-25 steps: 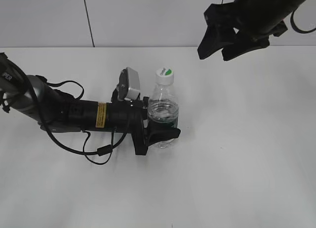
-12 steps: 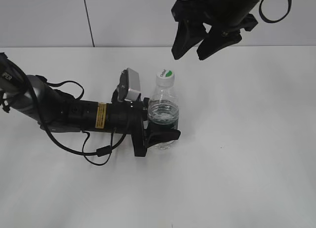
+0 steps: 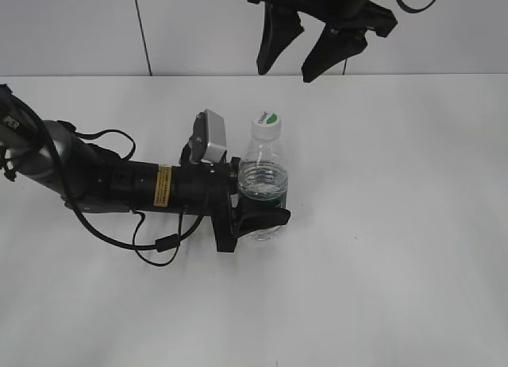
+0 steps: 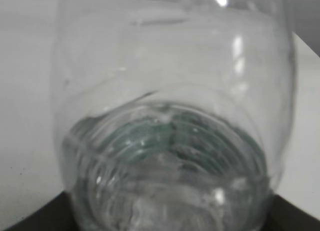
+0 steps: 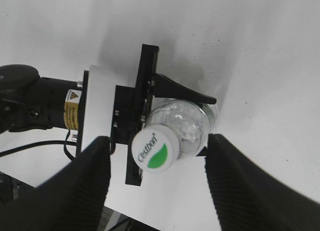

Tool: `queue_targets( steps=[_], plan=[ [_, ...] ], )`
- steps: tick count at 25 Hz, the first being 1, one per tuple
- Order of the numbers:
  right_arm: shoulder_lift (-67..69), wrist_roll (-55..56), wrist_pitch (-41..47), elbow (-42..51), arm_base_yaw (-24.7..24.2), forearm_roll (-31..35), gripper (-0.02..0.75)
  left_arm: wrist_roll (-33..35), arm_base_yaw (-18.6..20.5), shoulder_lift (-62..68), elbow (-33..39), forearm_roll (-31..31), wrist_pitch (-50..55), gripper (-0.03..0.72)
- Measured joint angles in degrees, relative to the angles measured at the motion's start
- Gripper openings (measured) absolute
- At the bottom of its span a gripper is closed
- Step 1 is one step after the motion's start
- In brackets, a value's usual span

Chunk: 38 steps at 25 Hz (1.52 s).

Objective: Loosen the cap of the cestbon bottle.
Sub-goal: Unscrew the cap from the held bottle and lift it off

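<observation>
Cestbon bottle (image 3: 263, 184) stands upright on the white table (image 3: 397, 248), its long axis vertical and its neck pointing straight up, near the middle of the table in the exterior view. The left gripper (image 3: 255, 214) comes in low and level from the left and is clamped on the lower body of the bottle at the dark green label band, one black finger (image 3: 266, 216) curving round the front of it. The left wrist view is filled by the clear ribbed bottle (image 4: 170, 141) pressed close to the lens, with green showing through the plastic. The cap (image 3: 267, 122), white with a green patch on top, sits on the neck, well clear of both grippers. The right gripper (image 3: 295, 59) hangs high above the table with its two dark fingers spread wide and pointing down, holding nothing, a little right of the cap in the exterior view and well apart from it. In the right wrist view the cap (image 5: 152, 150) appears from above between the two blurred fingers (image 5: 80, 186), nearer the left-hand one, with the left arm (image 5: 45, 103) lying across the table on the left. That arm's black cable (image 3: 151, 248) loops loosely on the table beside it.
</observation>
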Motion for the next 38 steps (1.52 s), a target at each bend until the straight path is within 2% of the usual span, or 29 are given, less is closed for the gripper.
queue_targets(
  steps=[11, 18, 30, 38],
  plan=[
    [3.9, 5.9, 0.1, -2.5, 2.8, -2.1, 0.461, 0.0, -0.1, 0.0, 0.0, -0.1, 0.1, 0.401],
    [3.9, 7.1, 0.3, 0.6, 3.4, -2.2, 0.461, 0.0, -0.1, -0.1, 0.0, -0.1, 0.2, 0.401],
    [5.8, 7.4, 0.3, 1.0, 4.8, -2.2, 0.459, 0.0, -0.1, -0.1, 0.0, -0.1, 0.3, 0.401],
    [6.0, 7.4, 0.3, 1.0, 4.8, -2.3, 0.372, -0.1, -0.1, -0.2, 0.0, -0.1, 0.4, 0.401]
  ],
)
